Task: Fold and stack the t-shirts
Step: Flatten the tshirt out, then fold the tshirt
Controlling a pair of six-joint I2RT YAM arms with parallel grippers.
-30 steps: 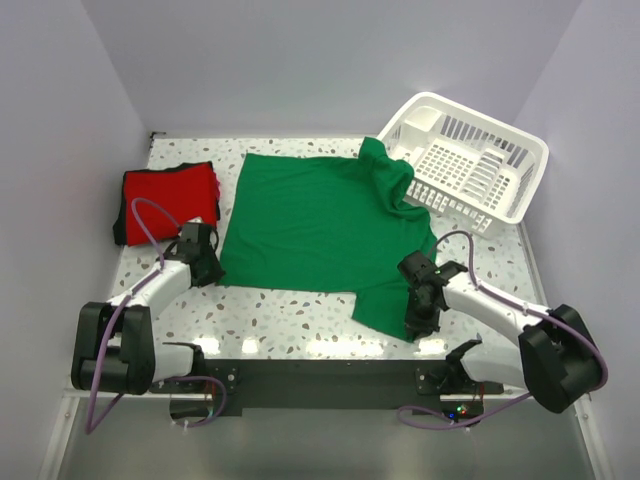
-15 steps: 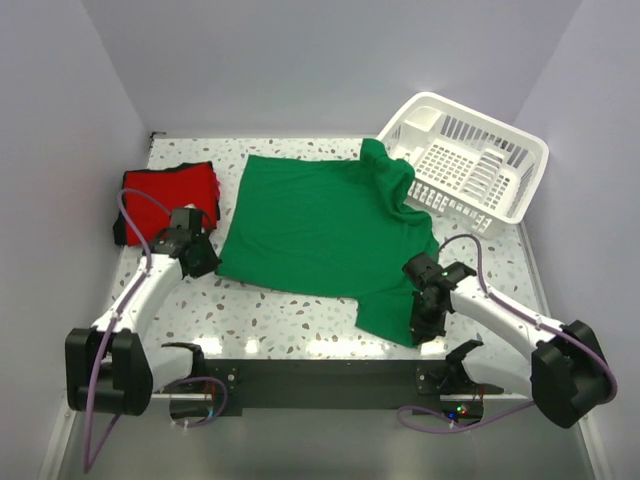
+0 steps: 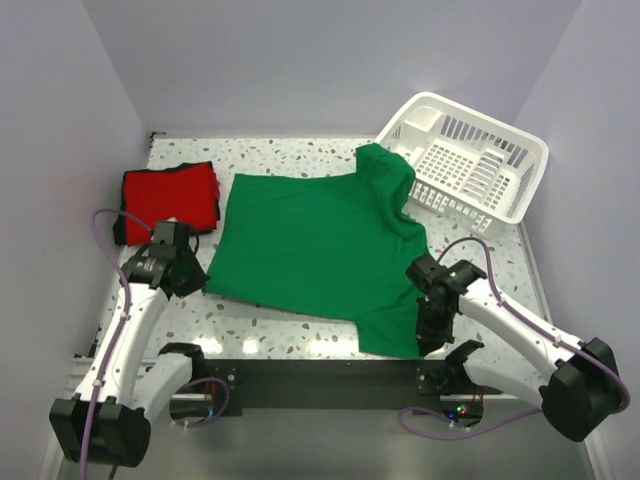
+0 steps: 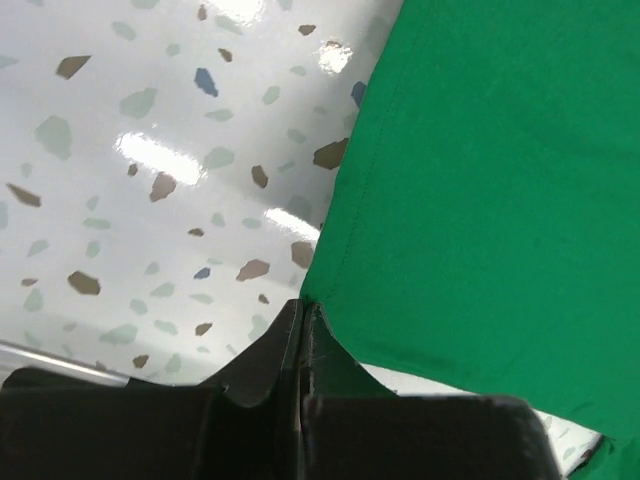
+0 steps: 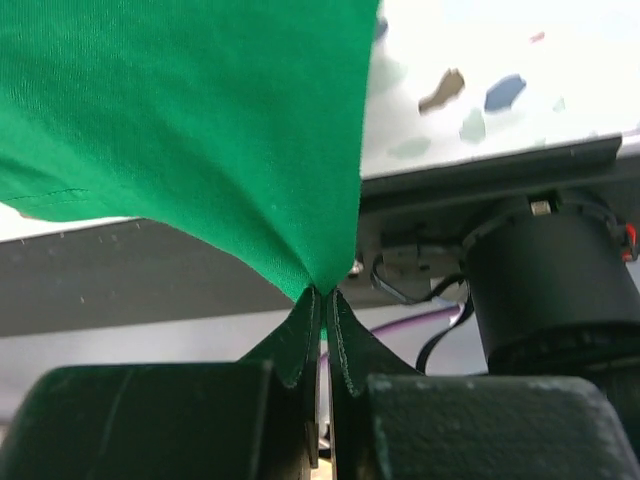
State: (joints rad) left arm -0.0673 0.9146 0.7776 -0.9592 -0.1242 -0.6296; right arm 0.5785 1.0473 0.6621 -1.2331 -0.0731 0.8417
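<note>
Right now you are in the spreading step: the green t-shirt [image 3: 320, 255] lies opened out across the middle of the terrazzo counter [image 3: 290, 325], not yet folded. The left end effector [image 3: 193, 282] is clenched on the shirt's lower-left corner; in the left wrist view the hem runs straight down into the closed fingertips. The right end effector [image 3: 426, 338] is clamped on the lower-right corner at the bottom of the frame. In the right wrist view that corner is drawn into a tight point above the dark front rail, so it seems to sit at or past the counter's near edge.

The cloth between your two grips looks fairly taut and flat, so I judge a further pull toward the near edge comes next. It calls for lifting both corners together, at matching height and pace, and drawing them toward the near edge so the shirt stays spread out.

Watch the upper right of the frame. The shirt's far right part is bunched and touches the near rim of the white slatted basket [image 3: 470, 160]; it may catch there or drag the basket, so it probably needs freeing first.

The red t-shirt [image 3: 170, 192] sits folded at the upper left, close beside the green one but apparently not touching, right behind your left arm.
</note>
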